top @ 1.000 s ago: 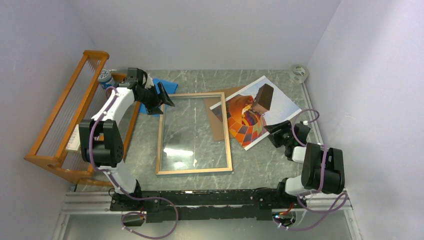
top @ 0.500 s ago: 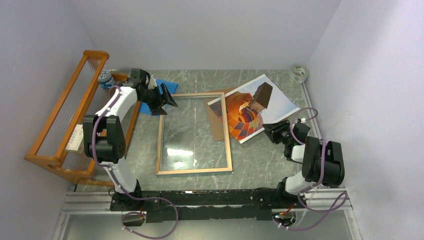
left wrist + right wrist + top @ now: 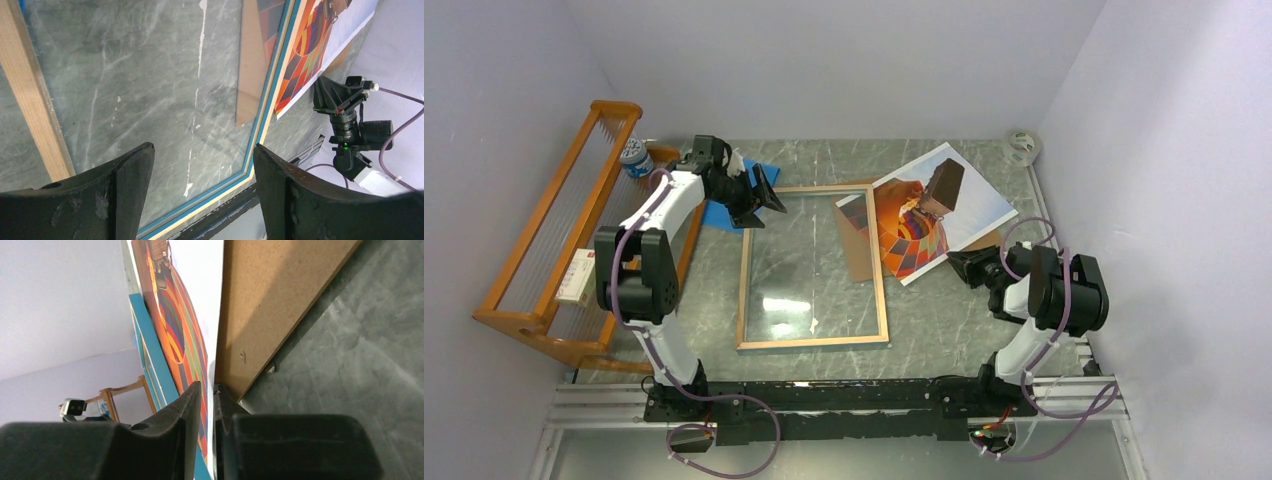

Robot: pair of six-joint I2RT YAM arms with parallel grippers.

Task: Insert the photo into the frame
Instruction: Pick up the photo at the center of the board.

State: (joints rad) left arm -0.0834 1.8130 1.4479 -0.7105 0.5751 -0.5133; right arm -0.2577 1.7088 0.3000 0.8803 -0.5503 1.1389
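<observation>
The frame (image 3: 812, 341) lies flat mid-table, wood side up, its glass showing the marble beneath. Its turquoise edge (image 3: 270, 112) appears in the left wrist view. The photo (image 3: 964, 205), a hot-air balloon print, rests at the back right, tilted over the brown backing board (image 3: 856, 255), its left corner under the frame's right side. My right gripper (image 3: 957, 262) is at the photo's near edge. In the right wrist view its jaws (image 3: 207, 387) are pinched on the photo's white edge (image 3: 215, 315), beside the backing board (image 3: 270, 300). My left gripper (image 3: 761, 195) hovers open over the frame's far left corner, holding nothing (image 3: 202, 155).
An orange wooden rack (image 3: 554, 240) runs along the left wall, with a blue-white canister (image 3: 634, 157) by its far end. A blue pad (image 3: 759, 170) lies behind the left gripper. A tape roll (image 3: 1022, 146) sits in the back right corner. Walls enclose three sides.
The right gripper's jaws have come together on the photo's near edge, and the photo has shifted left and away. The left gripper has drifted slightly right, still open.
</observation>
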